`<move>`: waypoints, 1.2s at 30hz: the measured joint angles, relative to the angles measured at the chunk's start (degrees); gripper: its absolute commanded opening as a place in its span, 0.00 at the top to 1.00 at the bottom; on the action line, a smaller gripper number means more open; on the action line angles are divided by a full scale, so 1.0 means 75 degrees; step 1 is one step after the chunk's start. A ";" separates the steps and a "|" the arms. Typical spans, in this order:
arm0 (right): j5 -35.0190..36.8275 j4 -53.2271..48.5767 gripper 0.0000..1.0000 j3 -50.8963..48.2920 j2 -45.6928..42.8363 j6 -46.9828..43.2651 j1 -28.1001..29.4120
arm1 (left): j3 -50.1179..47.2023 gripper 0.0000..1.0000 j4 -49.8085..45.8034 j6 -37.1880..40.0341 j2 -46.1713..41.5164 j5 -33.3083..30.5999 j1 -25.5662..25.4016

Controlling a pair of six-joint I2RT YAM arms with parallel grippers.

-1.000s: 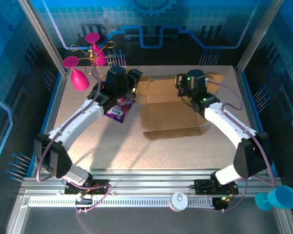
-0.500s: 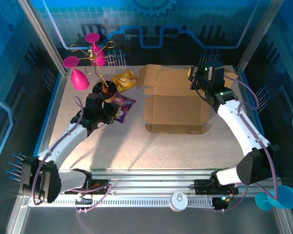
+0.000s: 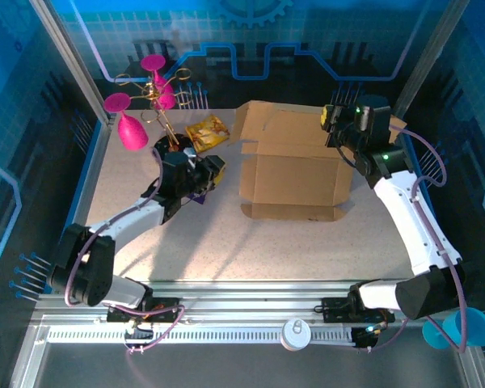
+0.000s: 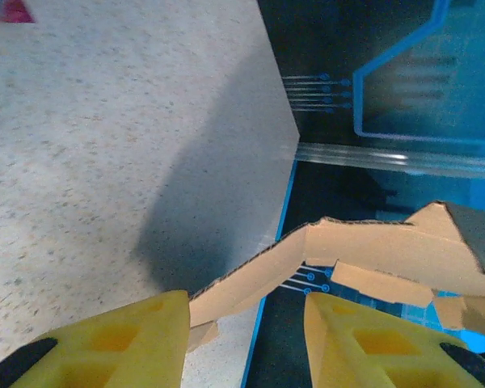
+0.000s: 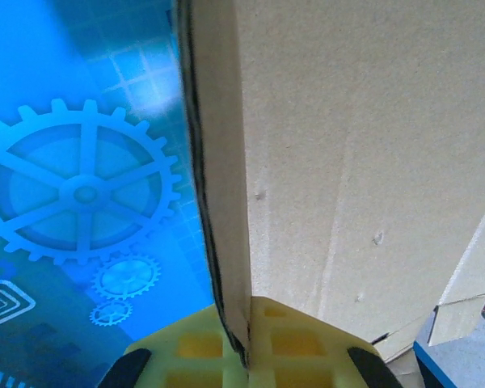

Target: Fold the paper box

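Nearest us, the paper box (image 3: 291, 182) sits mid-table with its front flap lying flat and its back wall tipped up. At its 9 o'clock the left gripper (image 4: 244, 311) hovers, jaws apart and empty, facing the side flap, which I'd judge it is lined up to push in. Farther back, at 1 o'clock, the right gripper (image 5: 241, 327) is pinched tight on the raised wall's edge, apparently to hold it upright for folding.

The purple packet (image 3: 199, 195) lies mostly hidden beneath the left pincer (image 3: 212, 170). Above the right pincer (image 5: 246, 323), the paper box (image 5: 347, 162) runs out past the view's top edge.
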 measured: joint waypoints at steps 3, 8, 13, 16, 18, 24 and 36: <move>-0.0009 -0.0093 1.00 0.0012 -0.0114 0.0003 -0.0015 | 0.0058 0.53 0.0481 0.0041 0.0481 0.0026 -0.0093; -0.0076 -0.0169 1.00 0.0041 -0.0184 0.0038 -0.0032 | 0.0245 0.48 0.1107 0.0038 0.1037 0.0017 -0.0131; -0.0131 -0.0262 1.00 0.0041 -0.0219 0.0087 -0.0064 | 0.0676 0.47 0.1789 0.0023 0.1495 0.0017 -0.0178; -0.0154 -0.0265 1.00 0.0041 -0.0227 0.0137 -0.0064 | 0.0906 0.47 0.2238 0.0003 0.1824 0.0023 -0.0297; -0.0154 -0.0262 1.00 0.0041 -0.0227 0.0157 -0.0067 | 0.0944 0.47 0.2413 -0.0020 0.1970 0.0026 -0.0402; -0.0152 -0.0242 1.00 0.0038 -0.0227 0.0198 -0.0105 | 0.0950 0.47 0.2570 0.0009 0.2020 0.0015 -0.0624; -0.0146 0.0003 1.00 0.0029 -0.0227 0.0259 -0.0149 | 0.1107 0.42 0.1075 0.1110 0.1475 -0.0609 -0.1230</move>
